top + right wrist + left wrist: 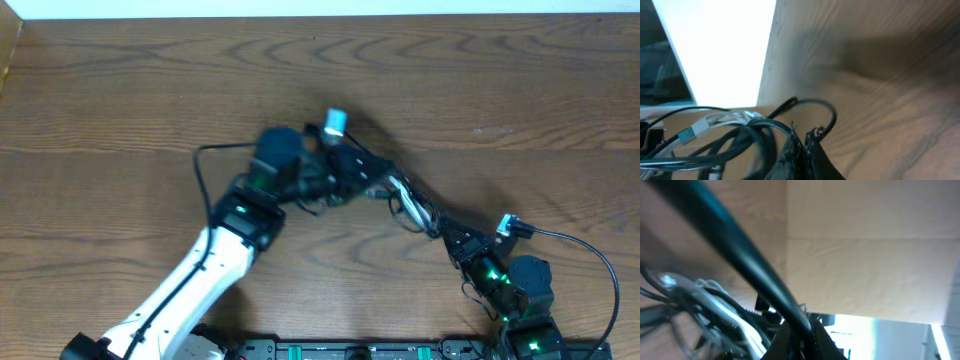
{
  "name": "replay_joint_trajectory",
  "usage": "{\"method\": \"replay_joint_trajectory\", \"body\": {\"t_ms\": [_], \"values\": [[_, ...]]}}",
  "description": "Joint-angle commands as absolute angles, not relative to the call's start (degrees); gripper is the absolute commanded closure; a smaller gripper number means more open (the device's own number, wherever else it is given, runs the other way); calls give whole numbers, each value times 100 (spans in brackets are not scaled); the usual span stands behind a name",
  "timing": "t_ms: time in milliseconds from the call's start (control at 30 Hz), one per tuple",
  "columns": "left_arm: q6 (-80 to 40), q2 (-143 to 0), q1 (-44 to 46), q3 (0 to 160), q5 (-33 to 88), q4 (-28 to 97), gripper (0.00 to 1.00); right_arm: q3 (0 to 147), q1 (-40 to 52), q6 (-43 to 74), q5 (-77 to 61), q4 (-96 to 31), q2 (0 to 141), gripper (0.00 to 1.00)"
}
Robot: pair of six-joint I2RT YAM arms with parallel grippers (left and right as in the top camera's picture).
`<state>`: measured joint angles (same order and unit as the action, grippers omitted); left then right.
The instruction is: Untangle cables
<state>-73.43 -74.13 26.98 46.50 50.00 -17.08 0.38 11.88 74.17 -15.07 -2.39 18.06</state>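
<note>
Table [150, 80] is my marker here. At its middle, my left gripper [805, 327] is pinched tight on one black strand of the cables [405, 200], and that strand runs taut. The bundle sits just right of the table's middle, strung between my two grippers, with the white cable [725, 120] threaded through. Toward the table's near-right edge, my right gripper [802, 145] is clamped on black loops.

From my remote seat this looks like a robotics lab bench: a wood-grain surface [500, 80] with a white arm [190, 285] and a black arm [525, 295] mounted on a black rail [350, 351] at its near edge, green status lights [490, 272] glowing, and a pale wall strip [300, 8] beyond.
</note>
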Motion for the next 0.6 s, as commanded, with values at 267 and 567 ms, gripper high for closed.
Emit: {"method": "replay_joint_trajectory", "body": {"t_ms": [267, 567], "values": [[-7019, -7227, 1100, 4711, 6407, -1817, 92, 36, 1199, 6661, -910, -368, 1879, 99], [-6521, -7234, 1544, 4709, 5999, -766, 92, 36, 1199, 7513, -1796, -279, 1876, 70]]}}
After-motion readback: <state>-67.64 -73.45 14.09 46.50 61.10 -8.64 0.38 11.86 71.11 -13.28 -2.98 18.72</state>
